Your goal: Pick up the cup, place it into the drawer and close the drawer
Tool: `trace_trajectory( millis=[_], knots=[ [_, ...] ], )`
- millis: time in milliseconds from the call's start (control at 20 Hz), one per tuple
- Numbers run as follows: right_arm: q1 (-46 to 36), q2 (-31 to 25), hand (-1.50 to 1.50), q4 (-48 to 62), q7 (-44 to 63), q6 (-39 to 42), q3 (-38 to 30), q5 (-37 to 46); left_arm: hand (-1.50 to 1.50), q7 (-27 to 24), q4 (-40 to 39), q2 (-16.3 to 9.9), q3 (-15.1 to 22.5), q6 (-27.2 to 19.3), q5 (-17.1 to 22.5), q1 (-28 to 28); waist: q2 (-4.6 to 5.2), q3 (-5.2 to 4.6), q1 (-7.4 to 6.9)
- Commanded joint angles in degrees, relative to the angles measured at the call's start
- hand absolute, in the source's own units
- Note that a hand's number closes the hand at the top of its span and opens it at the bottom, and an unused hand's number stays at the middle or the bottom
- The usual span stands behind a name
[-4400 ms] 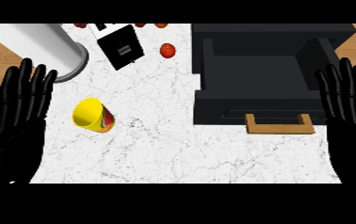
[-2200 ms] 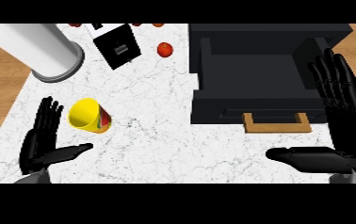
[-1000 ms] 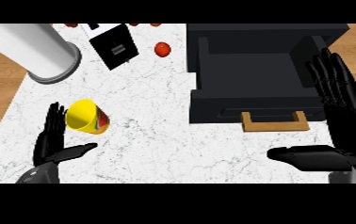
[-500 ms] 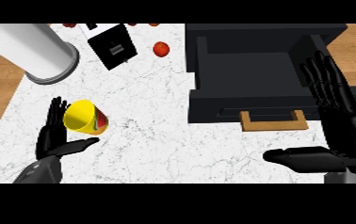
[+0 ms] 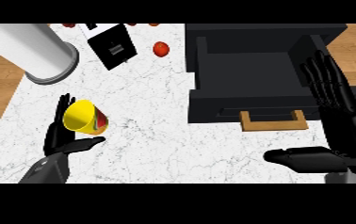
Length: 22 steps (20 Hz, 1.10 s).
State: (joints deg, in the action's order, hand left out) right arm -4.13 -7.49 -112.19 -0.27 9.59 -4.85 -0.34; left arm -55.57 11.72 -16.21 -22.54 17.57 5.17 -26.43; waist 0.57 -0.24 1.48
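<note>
Left hand at lower left has its fingers straight and pointing up the frame, thumb stuck out to the right, spread and not wrapped around anything. The yellow cup stands upright right against those fingers, just above the thumb.

Right hand on the right edge is also spread flat, fingers straight up over the right side of the drawer, thumb jutting left at lower right.

Count: one cup, one black drawer pulled out with one wooden handle, one white cylinder upper left, one black box, one small red fruit beside it.
</note>
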Motion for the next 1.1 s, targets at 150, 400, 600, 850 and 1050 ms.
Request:
trace_trajectory(
  millis=[150,400,600,850,1050],
  knots=[
    [-3.1,-1.8,-1.50,2.9,1.1,1.2,-2.4,-2.1,1.50,-3.9,1.6,0.4,0.9,12.4,0.4,-0.9,-0.01,0.03,-0.39],
    [-3.6,-1.0,-1.50,3.4,0.5,0.5,-1.6,-1.0,1.50,-2.9,1.8,2.6,0.6,15.6,1.7,-1.7,0.10,-0.01,-0.19],
    [1.8,0.1,-1.50,1.1,-2.3,0.8,0.3,0.8,1.50,-5.2,3.0,2.9,-0.5,14.7,3.1,-0.6,-0.01,0.02,0.12],
    [-2.1,-2.3,-1.50,1.6,0.8,1.2,-3.1,-1.8,1.50,-9.3,5.7,6.7,-0.3,8.7,3.1,0.9,-0.25,0.09,-0.54],
    [-2.6,0.7,-1.50,2.8,-0.6,-1.6,0.3,2.7,1.50,-10.1,7.3,6.4,-0.6,6.8,3.4,-1.2,-0.14,0.08,-0.71]
  ],
)
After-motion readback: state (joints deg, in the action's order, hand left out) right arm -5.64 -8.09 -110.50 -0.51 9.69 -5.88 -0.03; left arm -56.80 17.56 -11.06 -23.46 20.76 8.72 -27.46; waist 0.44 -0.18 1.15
